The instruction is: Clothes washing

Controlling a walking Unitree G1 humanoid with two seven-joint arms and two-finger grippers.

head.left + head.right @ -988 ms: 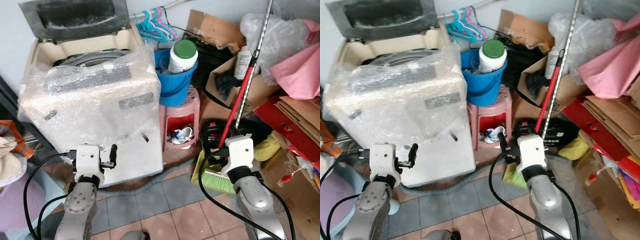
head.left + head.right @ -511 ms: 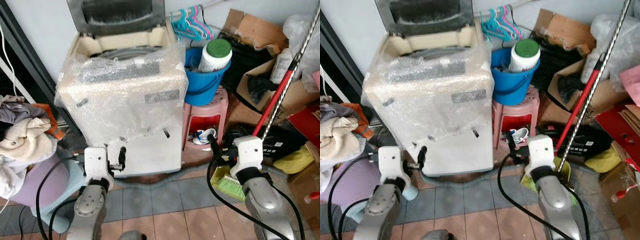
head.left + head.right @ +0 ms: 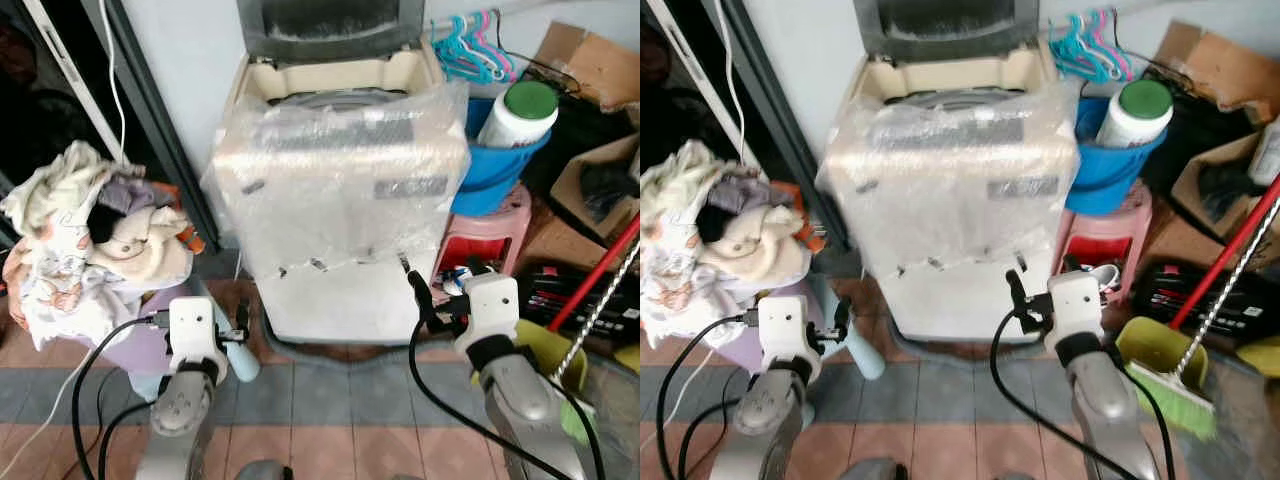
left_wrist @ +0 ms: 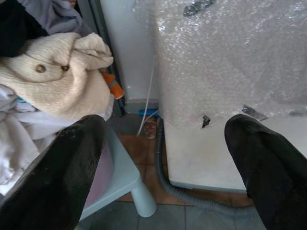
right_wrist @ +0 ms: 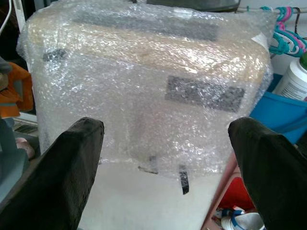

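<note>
A top-loading washing machine (image 3: 340, 190) wrapped in bubble wrap stands in the middle against the wall, its dark lid (image 3: 330, 25) raised. To its left a heap of clothes (image 3: 95, 235), cream, white and grey, lies on a purple basket (image 3: 135, 350). My left gripper (image 3: 240, 320) is held low beside the basket, open and empty; its wrist view shows a cream garment (image 4: 53, 76) and the machine's lower corner (image 4: 211, 153). My right gripper (image 3: 425, 298) is open and empty, low in front of the machine's right side (image 5: 144, 96).
Right of the machine, a blue bucket (image 3: 495, 170) holding a white bottle with a green cap (image 3: 518, 112) sits on a pink stool (image 3: 490, 235). Hangers (image 3: 470, 50), cardboard boxes (image 3: 590, 70), a silver-handled broom (image 3: 595, 285) and a green dustpan (image 3: 550, 345) crowd the right. A grey hose (image 4: 192, 194) runs along the machine's foot.
The whole view has swung to the left: the washing machine now sits in the middle and the heap of clothes has come into sight. Both arms keep the same pose.
</note>
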